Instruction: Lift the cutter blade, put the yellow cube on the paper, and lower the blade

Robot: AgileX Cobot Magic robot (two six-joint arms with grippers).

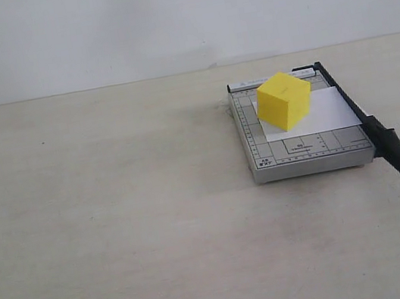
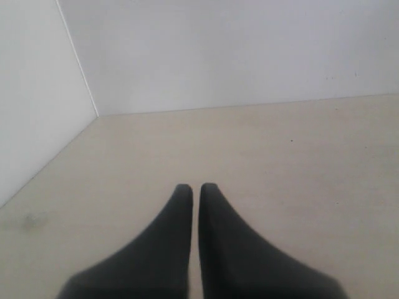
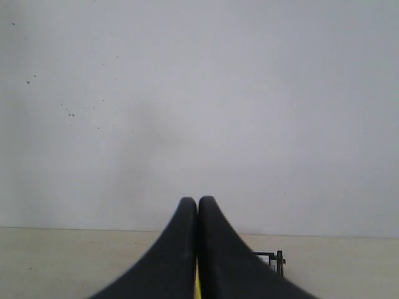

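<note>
Left gripper (image 2: pixel 194 187) clenched tight, nothing held, bare table (image 2: pixel 299 156) beyond its fingertips. Right gripper (image 3: pixel 197 200) pinched closed, empty too, a yellow sliver showing behind its fingers. Only the exterior view shows the yellow cube (image 1: pixel 284 99) on the paper (image 1: pixel 325 115), cutter blade (image 1: pixel 383 140) down.

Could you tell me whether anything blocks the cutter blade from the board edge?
Nothing visible does. The long black cutter blade lies along the right edge of the grey gridded board; the bright yellow plastic cube sits on the white paper sheet, clear of it.
</note>
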